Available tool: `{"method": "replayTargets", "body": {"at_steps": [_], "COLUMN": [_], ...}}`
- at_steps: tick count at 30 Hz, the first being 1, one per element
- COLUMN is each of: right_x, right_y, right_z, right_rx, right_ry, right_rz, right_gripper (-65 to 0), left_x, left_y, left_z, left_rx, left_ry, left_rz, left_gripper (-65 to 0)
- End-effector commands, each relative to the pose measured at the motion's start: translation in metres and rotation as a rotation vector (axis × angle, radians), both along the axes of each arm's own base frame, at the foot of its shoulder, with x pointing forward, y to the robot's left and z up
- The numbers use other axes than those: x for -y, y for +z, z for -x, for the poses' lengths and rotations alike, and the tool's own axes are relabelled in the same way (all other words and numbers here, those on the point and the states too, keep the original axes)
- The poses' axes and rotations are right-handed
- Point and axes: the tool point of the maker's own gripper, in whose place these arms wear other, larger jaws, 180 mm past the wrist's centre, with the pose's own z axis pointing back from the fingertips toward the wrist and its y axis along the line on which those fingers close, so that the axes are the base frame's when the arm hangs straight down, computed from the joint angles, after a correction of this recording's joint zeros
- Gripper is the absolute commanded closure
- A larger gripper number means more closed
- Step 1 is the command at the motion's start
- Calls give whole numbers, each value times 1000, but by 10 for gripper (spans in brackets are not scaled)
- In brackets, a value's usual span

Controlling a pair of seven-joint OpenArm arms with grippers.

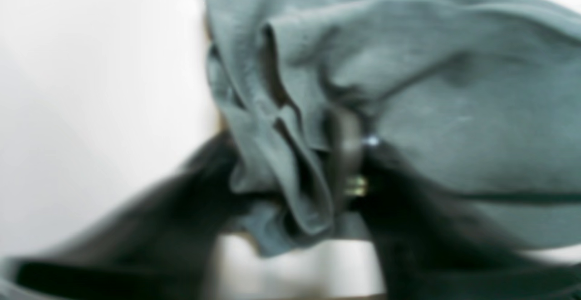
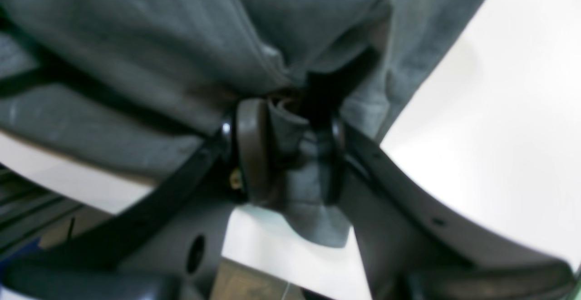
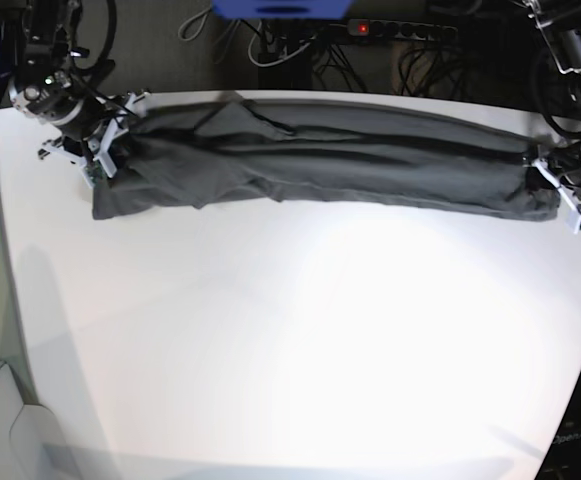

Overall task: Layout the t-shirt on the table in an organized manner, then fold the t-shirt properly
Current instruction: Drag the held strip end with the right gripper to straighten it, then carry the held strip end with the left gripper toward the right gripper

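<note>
Right now one t-shirt (image 3: 330, 160), dark charcoal-grey and plain, lies pulled into a long wrinkled band across the far side of the table (image 3: 290, 340). Both of my grippers are on it: my left gripper (image 1: 317, 173) pinches a bunched fold at one end, my right gripper (image 2: 290, 150) is clamped on cloth at the other. One garment, two grippers, one white table.

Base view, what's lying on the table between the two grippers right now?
Only the t-shirt, stretched in a long band from the right gripper to the left gripper, on the table. The base view shows it.
</note>
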Motion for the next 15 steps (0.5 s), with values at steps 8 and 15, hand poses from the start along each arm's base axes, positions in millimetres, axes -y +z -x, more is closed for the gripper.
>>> {"method": "replayTargets", "body": {"at_steps": [8, 15], "right_x": [13, 14], "right_y": [-8, -5], "right_z": [-2, -6], "right_rx": [-30, -19], "right_ry": [-6, -5], "right_rz": [26, 29], "right_gripper": [-198, -198], "left_x": [-5, 8], "left_y": [-15, 24], "left_z": [22, -12], "left_rx": [-128, -14], "left_ry": [-4, -71], "left_rz": [-45, -117], "left_gripper": [-2, -4]}}
